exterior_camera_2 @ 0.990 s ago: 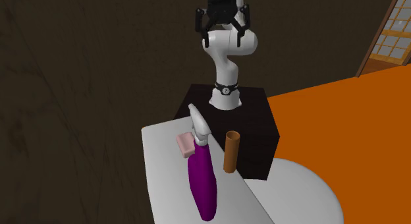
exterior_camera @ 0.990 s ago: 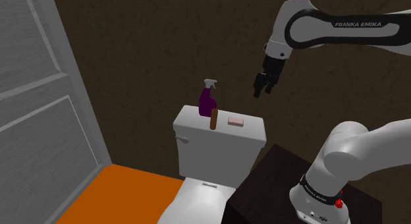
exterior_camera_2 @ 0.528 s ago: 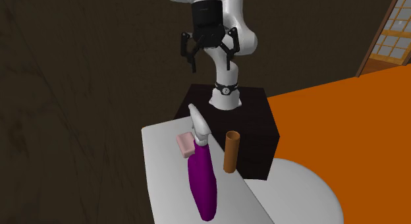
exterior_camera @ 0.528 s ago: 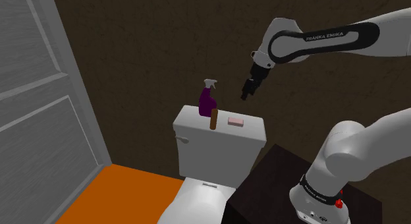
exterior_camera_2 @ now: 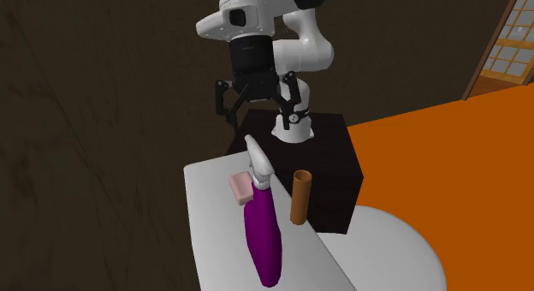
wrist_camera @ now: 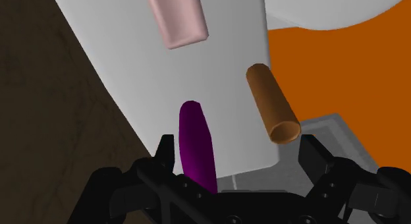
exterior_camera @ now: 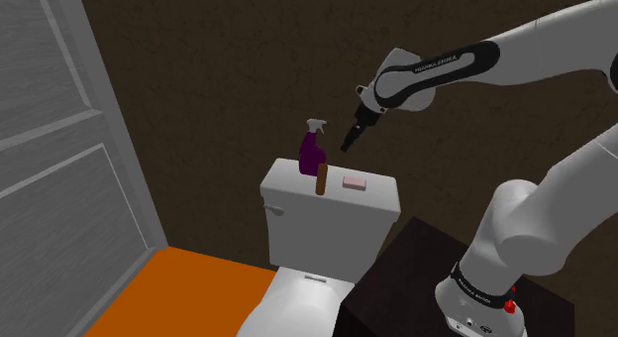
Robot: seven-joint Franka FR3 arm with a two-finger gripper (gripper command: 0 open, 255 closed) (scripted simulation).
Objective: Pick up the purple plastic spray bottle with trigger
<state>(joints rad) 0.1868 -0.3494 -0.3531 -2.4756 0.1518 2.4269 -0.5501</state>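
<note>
**Gripper Open Above the Tank Lid; Spray Bottle Standing Free**

**Clearances.** The spray bottle stands upright on the toilet tank lid, on the half toward the shoulder view's left. A tube stands just beside it. The two overlap in the shoulder view, but the second exterior view shows a narrow gap between them. A pink bar lies flat on the lid, apart from both and nearer the arm.

The gripper hangs in open air above the lid. It is higher than the bottle's trigger head and toward the shoulder view's right of it. Its fingers are spread wide and touch nothing. In the wrist view the bottle shows between the two fingers, closer to one of them, with no contact. The lid's bare surface extends on all sides of the three items.

**Shapes and finishes.**
- Spray bottle: glossy purple body narrowing to a slim neck, with a pale grey trigger head.
- Tube: a brown, hollow cylinder with an open top.
- Bar: a pink block with rounded corners.
- Lid: flat, plain white, with softened edges.

**Surface and room.** The lid caps a white toilet tank, with the bowl below it. The floor is orange. The wall behind the tank is dark brown and mottled. A grey panelled door fills the shoulder view's left. The stand, a dark box, sits just beside the toilet.
</note>
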